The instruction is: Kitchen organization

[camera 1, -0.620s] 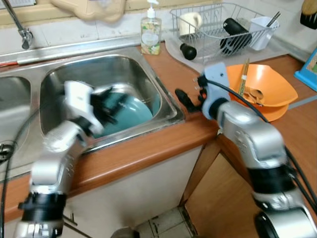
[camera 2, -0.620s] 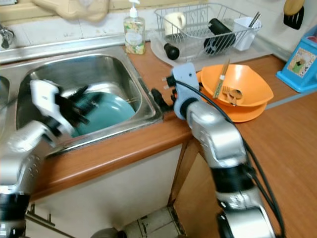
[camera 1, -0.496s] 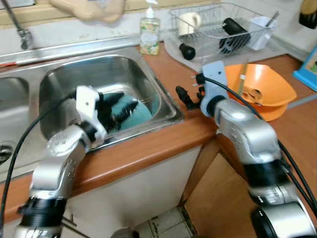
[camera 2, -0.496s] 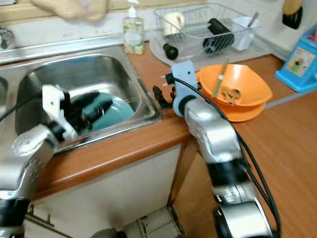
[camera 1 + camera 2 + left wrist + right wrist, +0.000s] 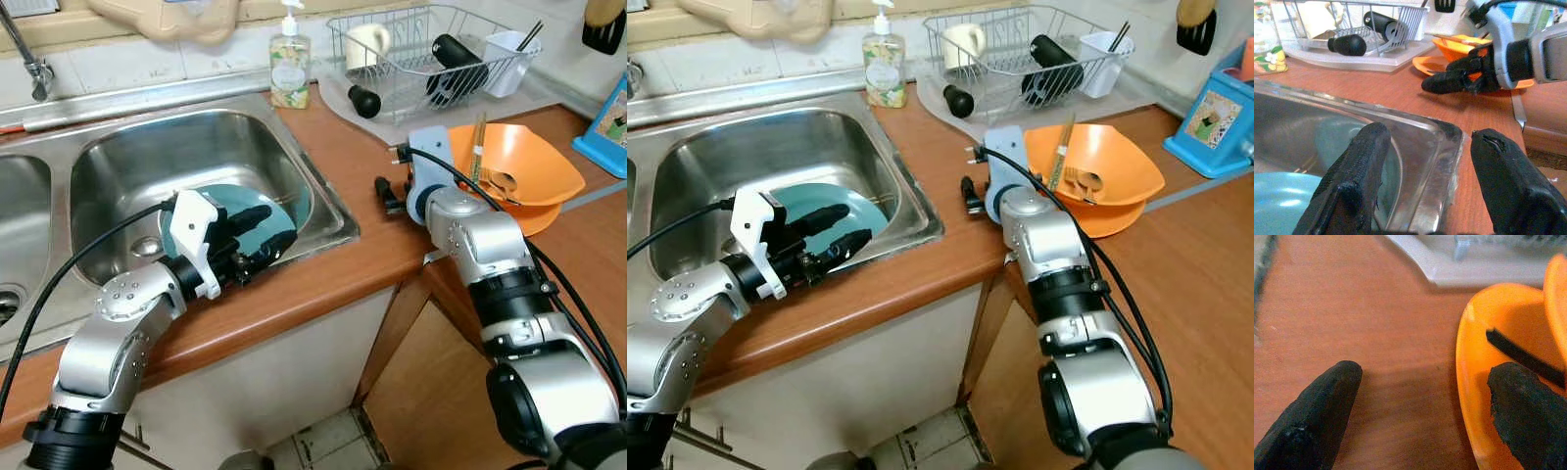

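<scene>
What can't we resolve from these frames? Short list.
- Teal plate in the sink: near part hidden by the left gripper, head views; whether it lies flat or leans can't be told.
- Orange bowl: in the right wrist view it is cut off by the frame edge.
- Right gripper: contact with the bowl's rim unclear.
- Soap bottle: label too small to read.

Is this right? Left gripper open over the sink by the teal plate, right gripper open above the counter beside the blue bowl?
One error: the bowl is orange, not blue, as the left eye view shows. The rest stands: left gripper open over the sink by the teal plate, right gripper open above the counter.
</scene>
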You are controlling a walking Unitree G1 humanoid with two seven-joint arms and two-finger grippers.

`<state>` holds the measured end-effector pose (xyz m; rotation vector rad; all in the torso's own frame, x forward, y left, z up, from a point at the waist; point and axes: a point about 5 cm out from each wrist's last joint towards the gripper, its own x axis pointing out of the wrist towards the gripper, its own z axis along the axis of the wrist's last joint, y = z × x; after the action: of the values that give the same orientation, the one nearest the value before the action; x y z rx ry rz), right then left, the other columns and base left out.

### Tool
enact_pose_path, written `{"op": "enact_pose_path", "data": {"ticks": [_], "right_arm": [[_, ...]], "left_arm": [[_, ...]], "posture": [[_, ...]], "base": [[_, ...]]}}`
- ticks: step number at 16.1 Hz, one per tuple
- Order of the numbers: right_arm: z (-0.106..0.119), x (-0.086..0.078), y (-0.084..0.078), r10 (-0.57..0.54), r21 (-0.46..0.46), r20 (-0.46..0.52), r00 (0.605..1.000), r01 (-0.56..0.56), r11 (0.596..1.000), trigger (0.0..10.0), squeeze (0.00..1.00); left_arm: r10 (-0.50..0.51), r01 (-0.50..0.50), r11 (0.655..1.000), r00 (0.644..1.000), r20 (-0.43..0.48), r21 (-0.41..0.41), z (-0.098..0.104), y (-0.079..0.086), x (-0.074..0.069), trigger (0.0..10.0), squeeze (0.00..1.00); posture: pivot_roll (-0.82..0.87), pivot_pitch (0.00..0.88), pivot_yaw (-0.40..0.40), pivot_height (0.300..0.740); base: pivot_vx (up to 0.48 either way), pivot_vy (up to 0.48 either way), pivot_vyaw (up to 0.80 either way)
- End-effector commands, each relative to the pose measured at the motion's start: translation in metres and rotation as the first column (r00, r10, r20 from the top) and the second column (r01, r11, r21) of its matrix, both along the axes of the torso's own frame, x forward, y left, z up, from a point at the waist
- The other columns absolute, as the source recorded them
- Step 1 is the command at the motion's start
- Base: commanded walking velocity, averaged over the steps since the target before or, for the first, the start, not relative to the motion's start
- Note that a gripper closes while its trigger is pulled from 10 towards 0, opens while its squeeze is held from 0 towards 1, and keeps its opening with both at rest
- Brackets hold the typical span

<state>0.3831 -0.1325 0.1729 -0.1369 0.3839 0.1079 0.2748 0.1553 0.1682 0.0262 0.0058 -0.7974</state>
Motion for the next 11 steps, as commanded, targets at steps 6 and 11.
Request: {"op": "enact_pose_path", "data": {"ticks": [6,11], "right_arm": [[-0.007,0.009,-0.005,-0.023,0.063,-0.081,0.996,0.028,0.998,10.0,0.0],[-0.014,0.006,0.018,0.149,0.12,-0.144,0.978,-0.133,0.984,10.0,0.0]], "left_arm": [[0.001,-0.002,1.0,1.0,0.005,0.013,0.003,0.001,-0.003,10.0,0.0],[0.011,-0.011,1.0,1.0,0.011,0.007,0.006,0.003,-0.002,10.0,0.0]], "posture": [[-0.07,0.0,0.026,0.74],[-0.07,0.0,0.029,0.74]], "base": [[0.0,0.0,0.0],[0.0,0.0,0.0]]}}
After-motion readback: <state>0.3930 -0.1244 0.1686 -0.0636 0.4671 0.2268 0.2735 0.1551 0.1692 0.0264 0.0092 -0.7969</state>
